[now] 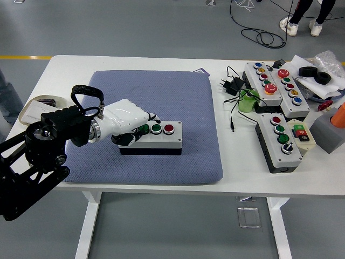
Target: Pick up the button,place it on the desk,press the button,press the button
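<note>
A grey button box (161,139) with a row of buttons lies on the blue-grey mat (161,91) in the middle of the table. My left hand (139,129), white with dark fingertips, rests low over the box's left end. Its fingers are curled, one fingertip lies on the left green button, and the black knob at the far left is hidden under the hand. The second green button (156,128) and the red button (168,128) show uncovered. I cannot tell whether the thumb touches the box's front. My right arm is out of view.
Right of the mat lie a black charger with cable (229,85), two long button boxes (269,81) and a third box (281,143). An orange object on a grey block (337,121) is at the right edge. A small tray (32,108) sits far left. A person's feet (302,24) show beyond the table.
</note>
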Tool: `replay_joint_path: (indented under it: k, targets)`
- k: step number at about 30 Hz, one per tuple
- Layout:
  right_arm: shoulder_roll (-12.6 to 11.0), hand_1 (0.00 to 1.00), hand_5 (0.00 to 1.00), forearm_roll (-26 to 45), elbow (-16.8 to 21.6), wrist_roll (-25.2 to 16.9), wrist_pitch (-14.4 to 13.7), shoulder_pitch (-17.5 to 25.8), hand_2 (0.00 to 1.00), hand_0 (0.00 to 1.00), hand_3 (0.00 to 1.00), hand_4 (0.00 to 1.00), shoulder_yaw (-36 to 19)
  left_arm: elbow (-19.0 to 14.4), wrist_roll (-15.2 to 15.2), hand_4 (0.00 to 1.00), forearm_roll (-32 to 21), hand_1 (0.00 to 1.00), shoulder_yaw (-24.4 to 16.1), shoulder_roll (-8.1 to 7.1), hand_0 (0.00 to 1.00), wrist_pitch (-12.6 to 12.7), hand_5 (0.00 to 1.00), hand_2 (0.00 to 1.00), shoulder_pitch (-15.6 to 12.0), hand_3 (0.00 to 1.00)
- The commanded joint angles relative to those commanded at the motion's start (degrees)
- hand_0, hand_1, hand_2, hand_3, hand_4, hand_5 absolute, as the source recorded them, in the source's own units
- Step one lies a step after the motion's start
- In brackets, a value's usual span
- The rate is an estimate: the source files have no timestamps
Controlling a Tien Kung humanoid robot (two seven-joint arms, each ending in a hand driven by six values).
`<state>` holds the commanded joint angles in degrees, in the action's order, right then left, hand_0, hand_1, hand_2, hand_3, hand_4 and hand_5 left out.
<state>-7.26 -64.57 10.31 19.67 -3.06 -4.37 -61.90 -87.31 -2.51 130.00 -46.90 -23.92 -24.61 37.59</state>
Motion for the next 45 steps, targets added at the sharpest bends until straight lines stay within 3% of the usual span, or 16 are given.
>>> replay_joint_path:
  k: [14,24,29,34,38,45]
  targets:
    - [0.0,0.698,0.258,0.2,0.0,0.0,0.0,0.0,0.77,0.707,0.623,0.424,0.2,2.7,0.2,0.317,0.0,0.002,1.3,0.39,0.048,-1.0,0.002,0.002,0.3,0.852]
    - [-0.1,0.698,0.257,0.3,0.0,-0.1,0.0,-0.1,0.77,0.706,0.623,0.423,0.3,3.7,0.0,0.317,0.0,0.002,2.4,0.42,0.049,-3.6,0.002,0.002,0.6,0.851]
    - [-0.1,0.698,0.256,0.2,0.0,-0.1,0.0,0.0,0.769,0.706,0.622,0.423,0.2,2.8,0.1,0.319,0.0,0.002,1.2,0.55,0.05,-0.9,0.002,0.002,0.4,0.858]
    - [-0.1,0.698,0.257,0.2,0.0,-0.1,0.0,-0.1,0.769,0.706,0.623,0.423,0.2,2.0,2.2,0.311,0.0,0.002,-0.3,0.97,0.048,4.6,0.002,0.002,0.9,0.865]
    - [-0.1,0.698,0.257,0.3,0.0,-0.1,0.0,-0.1,0.769,0.706,0.623,0.423,0.3,2.0,2.5,0.311,0.0,0.002,-0.1,1.54,0.048,5.3,0.002,0.002,1.4,0.865]
    - [-0.1,0.698,0.257,0.5,0.0,-0.1,0.0,-0.2,0.767,0.704,0.622,0.423,0.4,3.2,2.4,0.308,0.0,0.002,1.8,3.15,0.048,4.0,0.002,0.002,1.6,0.863]
